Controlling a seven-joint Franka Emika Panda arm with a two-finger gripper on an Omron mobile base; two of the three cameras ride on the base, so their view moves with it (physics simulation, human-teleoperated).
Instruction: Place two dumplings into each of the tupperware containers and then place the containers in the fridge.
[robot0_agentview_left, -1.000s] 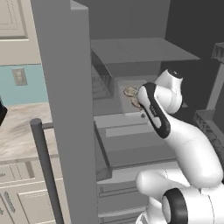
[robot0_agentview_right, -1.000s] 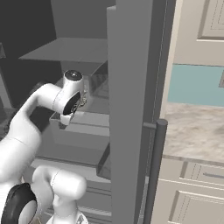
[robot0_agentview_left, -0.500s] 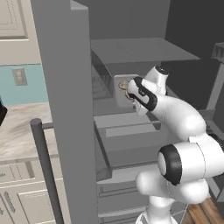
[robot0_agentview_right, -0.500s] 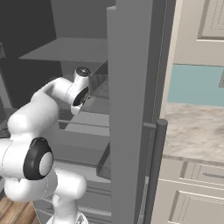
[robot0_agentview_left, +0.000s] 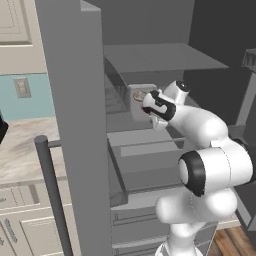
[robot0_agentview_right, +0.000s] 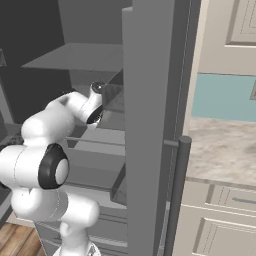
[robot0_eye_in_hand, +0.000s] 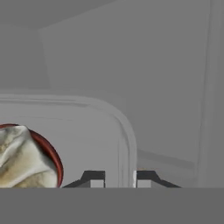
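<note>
Tool clamped on the container's rim

The tool (robot0_eye_in_hand: 118, 178) pinches the rounded corner rim of the pale grey tupperware container (robot0_eye_in_hand: 87, 127); a tan dumpling (robot0_eye_in_hand: 19, 159) lies inside at left, ringed in red.

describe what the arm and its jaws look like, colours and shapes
The arm is glossy white, built of fat rounded segments. Black rings mark its joints, most plainly at the big elbow and the wrist. The gripper ends in two small dark finger tips with pale inner faces. No cables or lettering can be seen.
</note>
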